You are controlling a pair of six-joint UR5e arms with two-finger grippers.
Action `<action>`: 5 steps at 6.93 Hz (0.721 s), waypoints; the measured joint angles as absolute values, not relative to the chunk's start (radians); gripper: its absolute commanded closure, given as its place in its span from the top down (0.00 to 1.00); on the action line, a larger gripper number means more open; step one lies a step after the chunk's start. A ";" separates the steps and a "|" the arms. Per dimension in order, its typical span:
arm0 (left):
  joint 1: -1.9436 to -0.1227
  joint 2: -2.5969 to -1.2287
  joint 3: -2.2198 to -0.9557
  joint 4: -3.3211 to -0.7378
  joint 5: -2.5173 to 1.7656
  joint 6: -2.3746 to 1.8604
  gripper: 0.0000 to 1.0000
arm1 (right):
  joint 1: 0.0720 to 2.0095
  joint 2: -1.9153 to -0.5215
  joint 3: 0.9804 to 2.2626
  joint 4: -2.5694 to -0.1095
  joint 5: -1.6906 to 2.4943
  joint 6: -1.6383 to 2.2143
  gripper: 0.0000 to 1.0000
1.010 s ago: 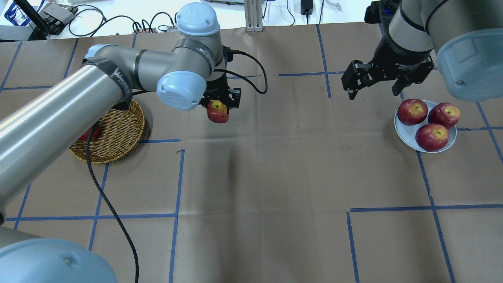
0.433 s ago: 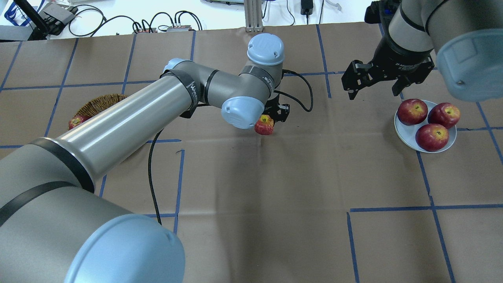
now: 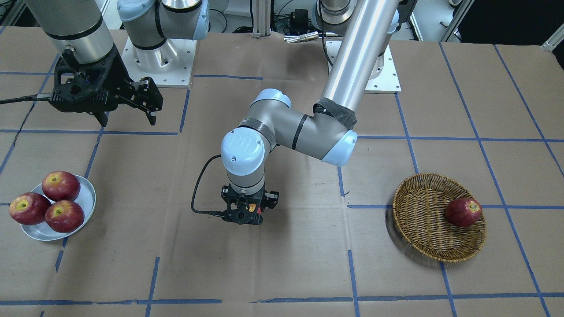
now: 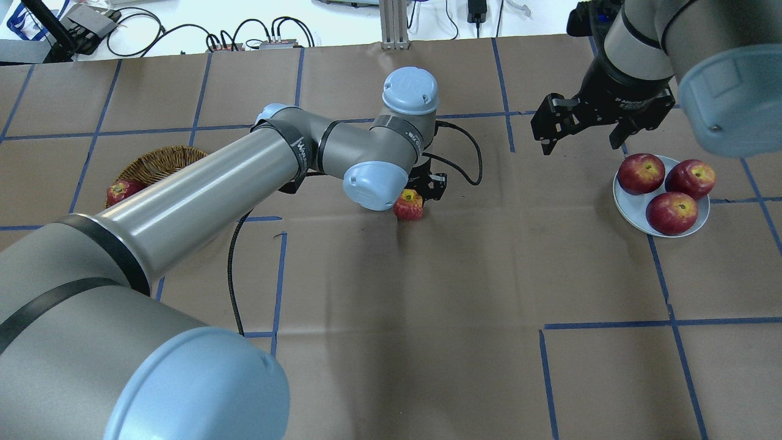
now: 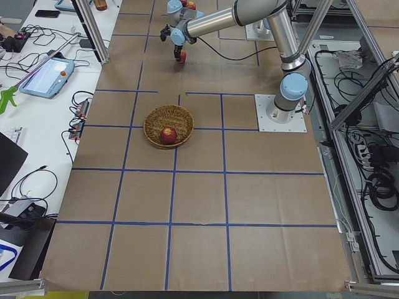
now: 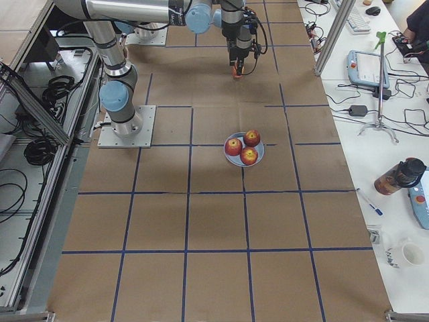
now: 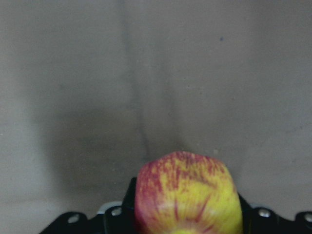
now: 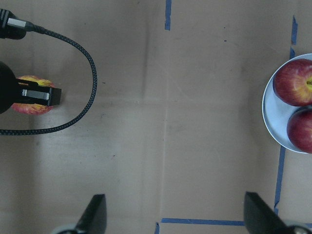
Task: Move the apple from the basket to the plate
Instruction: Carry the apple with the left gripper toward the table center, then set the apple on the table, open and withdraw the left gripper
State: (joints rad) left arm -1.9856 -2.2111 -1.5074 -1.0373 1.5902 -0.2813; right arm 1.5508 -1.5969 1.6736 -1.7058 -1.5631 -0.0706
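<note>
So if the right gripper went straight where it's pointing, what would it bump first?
Probably the bare brown table: the right gripper points down, open, with only paper straight ahead. The plate sits off to the side.

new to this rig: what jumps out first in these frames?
The left gripper is shut on the streaky red-and-yellow apple at mid-table, between the basket and the plate. The plate, on the robot's right, already holds three red apples, and the open right gripper hangs beside it. One dark red apple lies in the basket.
</note>
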 measured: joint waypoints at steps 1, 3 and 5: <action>-1.984 -2.207 -1.514 -1.035 1.591 -0.283 0.99 | 1.551 -1.597 1.674 -1.706 -1.563 -0.071 1.00; -1.983 -2.201 -1.516 -1.033 1.587 -0.296 0.99 | 1.551 -1.597 1.674 -1.706 -1.563 -0.071 1.00; -1.948 -2.138 -1.502 -1.090 1.590 -0.289 0.99 | 1.551 -1.597 1.674 -1.706 -1.563 -0.071 1.00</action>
State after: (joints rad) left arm -1.9478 -2.1378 -1.5017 -1.0900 1.5898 -0.2893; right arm 1.5509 -1.5969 1.6735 -1.7058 -1.5631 -0.0705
